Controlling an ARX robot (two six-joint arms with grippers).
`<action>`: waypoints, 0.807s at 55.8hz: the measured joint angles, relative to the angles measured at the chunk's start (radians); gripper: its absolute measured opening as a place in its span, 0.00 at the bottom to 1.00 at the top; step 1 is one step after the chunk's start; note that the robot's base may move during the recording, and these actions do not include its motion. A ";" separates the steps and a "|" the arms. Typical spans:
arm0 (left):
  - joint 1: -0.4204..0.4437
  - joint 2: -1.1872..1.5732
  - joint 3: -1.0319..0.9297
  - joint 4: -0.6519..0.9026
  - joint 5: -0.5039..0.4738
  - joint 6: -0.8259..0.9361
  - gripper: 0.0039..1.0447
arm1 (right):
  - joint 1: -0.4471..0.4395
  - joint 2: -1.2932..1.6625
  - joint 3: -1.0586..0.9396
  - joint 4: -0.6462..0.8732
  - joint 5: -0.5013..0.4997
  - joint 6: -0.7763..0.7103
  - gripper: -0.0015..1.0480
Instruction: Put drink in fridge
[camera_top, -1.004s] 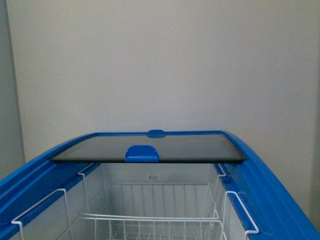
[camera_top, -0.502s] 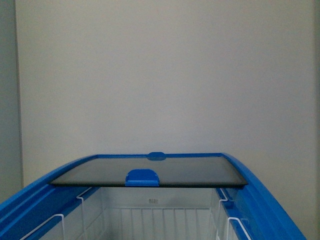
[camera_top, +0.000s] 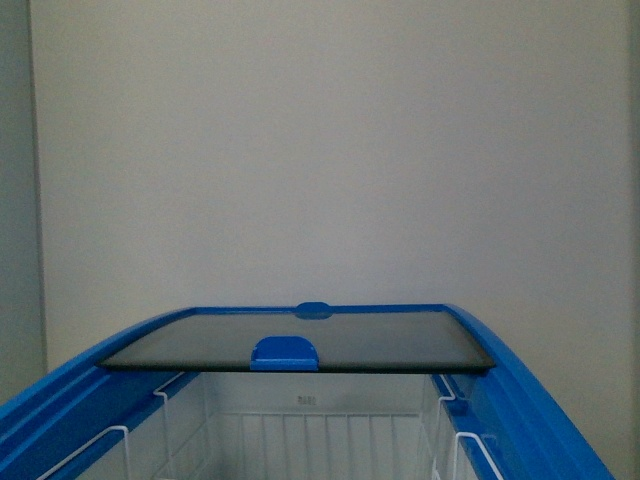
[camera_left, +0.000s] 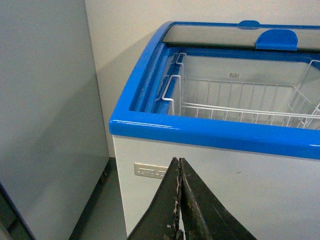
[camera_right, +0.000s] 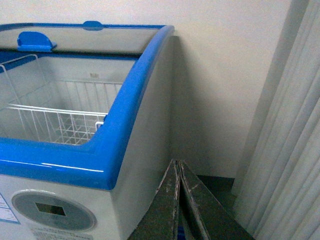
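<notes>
The fridge (camera_top: 530, 400) is a white chest freezer with a blue rim. Its glass lid (camera_top: 300, 342) is slid to the far end, so the near half stands open over white wire baskets (camera_left: 240, 107). The drink is out of view in every frame. My left gripper (camera_left: 179, 165) is shut and empty, low in front of the fridge's white front wall near its left corner. My right gripper (camera_right: 177, 167) is shut and empty, low beside the fridge's right front corner (camera_right: 107, 165). Neither gripper shows in the front view.
A tall grey cabinet side (camera_left: 45, 110) stands close to the fridge's left. A pale curtain (camera_right: 290, 140) hangs to its right, with a narrow floor gap between. A plain wall (camera_top: 320, 150) rises behind. An oval grey panel (camera_right: 52, 210) sits on the fridge front.
In the front view the fridge sank lower in the picture between one second and half a second ago, hiding most of the baskets. Nothing has moved since.
</notes>
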 joint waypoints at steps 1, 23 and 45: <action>0.000 0.000 0.000 0.000 0.000 0.000 0.02 | 0.000 -0.006 -0.003 -0.004 0.000 0.000 0.03; 0.000 0.000 0.000 0.000 0.000 0.000 0.02 | 0.000 -0.119 -0.042 -0.059 0.000 0.000 0.03; 0.000 0.000 0.000 0.000 0.000 0.000 0.12 | 0.000 -0.297 -0.042 -0.241 0.000 0.000 0.15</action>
